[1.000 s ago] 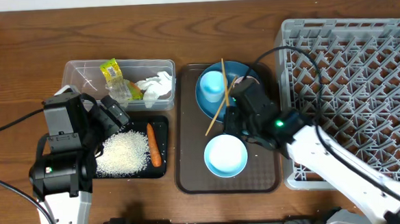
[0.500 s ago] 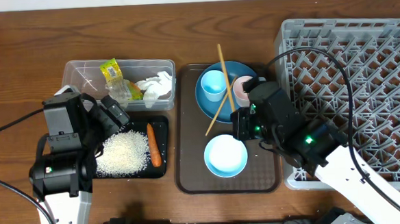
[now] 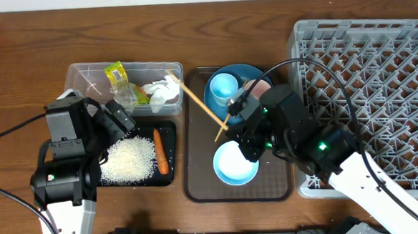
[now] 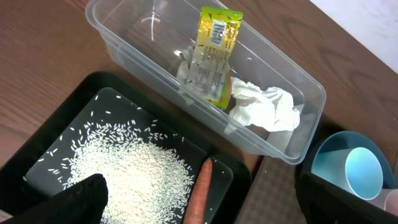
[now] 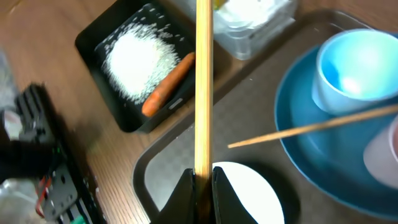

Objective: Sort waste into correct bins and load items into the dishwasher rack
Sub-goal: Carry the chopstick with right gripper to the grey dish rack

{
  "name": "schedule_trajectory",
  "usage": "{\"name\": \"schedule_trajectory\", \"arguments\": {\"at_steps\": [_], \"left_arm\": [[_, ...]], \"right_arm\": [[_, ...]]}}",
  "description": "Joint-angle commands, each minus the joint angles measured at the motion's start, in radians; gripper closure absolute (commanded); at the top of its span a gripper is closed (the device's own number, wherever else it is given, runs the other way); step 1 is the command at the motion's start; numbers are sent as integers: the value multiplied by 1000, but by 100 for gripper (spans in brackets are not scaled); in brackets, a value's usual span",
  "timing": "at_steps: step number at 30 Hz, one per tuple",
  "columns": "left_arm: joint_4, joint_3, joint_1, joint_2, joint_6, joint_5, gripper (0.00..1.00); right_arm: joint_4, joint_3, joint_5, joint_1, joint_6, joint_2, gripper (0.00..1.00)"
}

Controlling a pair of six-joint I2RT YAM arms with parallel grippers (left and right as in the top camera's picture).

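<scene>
We hold one chopstick (image 5: 203, 81) by its end in our tightly shut right gripper (image 5: 202, 182), raised off the plate (image 5: 305, 165) for racking, while our left gripper (image 3: 116, 120) hangs wide open, empty.

Overhead, two close wrists; common carrot (image 3: 160, 150)

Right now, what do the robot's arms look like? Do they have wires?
Yes, they do. Both arms are black at the wrist end, with smooth white shells behind. The left arm has a boxy black block, and the right arm looks rounder. Each shows a tiny green light and trails a thin black cable. The fingers are black too.
</scene>
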Motion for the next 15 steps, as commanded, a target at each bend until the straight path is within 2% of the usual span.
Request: {"name": "schedule_trajectory", "arguments": {"at_steps": [1,5,8,15], "left_arm": [[-2,23,4,4,14,-8,1],[-2,23,4,4,14,-8,1],[-2,23,4,4,14,-8,1],[-2,23,4,4,14,-8,1]], "right_arm": [[-2,21,-46,44,-151,35,99],[10,21,-24,93,-249,95,99],[27,21,29,100,-249,133,99],[64,21,0,107,-235,151,99]]}}
